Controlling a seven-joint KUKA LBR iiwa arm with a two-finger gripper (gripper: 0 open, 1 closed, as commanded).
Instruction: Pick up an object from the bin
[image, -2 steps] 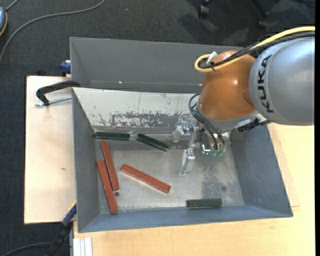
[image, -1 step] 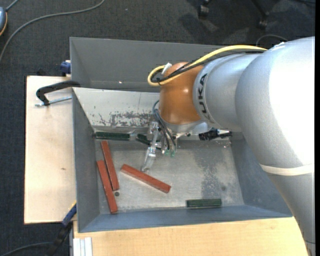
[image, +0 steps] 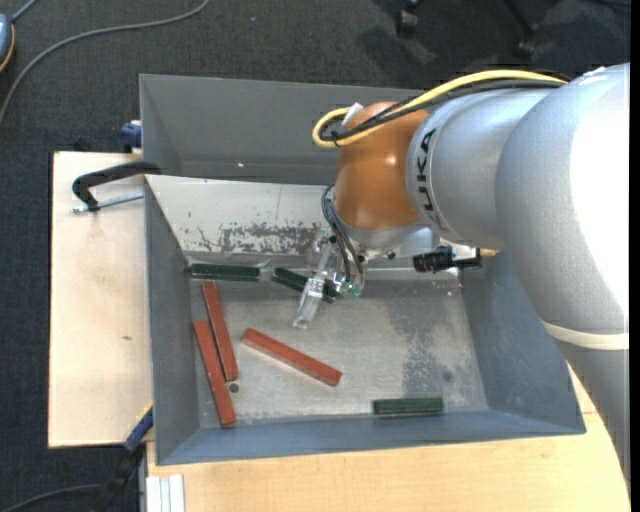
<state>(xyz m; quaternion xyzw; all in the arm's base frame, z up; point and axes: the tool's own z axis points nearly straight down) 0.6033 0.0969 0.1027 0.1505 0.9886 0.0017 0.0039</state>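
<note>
Green bars (image: 407, 406) three, red bars (image: 290, 358) three; end effector (image: 318, 295) beside one green.

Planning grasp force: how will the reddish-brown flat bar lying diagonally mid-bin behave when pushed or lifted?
The reddish-brown flat rectangular bar looks stiff: its edges run straight. Lying on a broad face, it would probably slide, not roll. Thin and low on the grey bin floor, it may be hard to pinch.

two red-brown sticks (image: 220, 330) lie side by side at left, a third stick (image: 291, 358) slants mid-floor; a dark green bar (image: 407, 406) rests front right.
</note>
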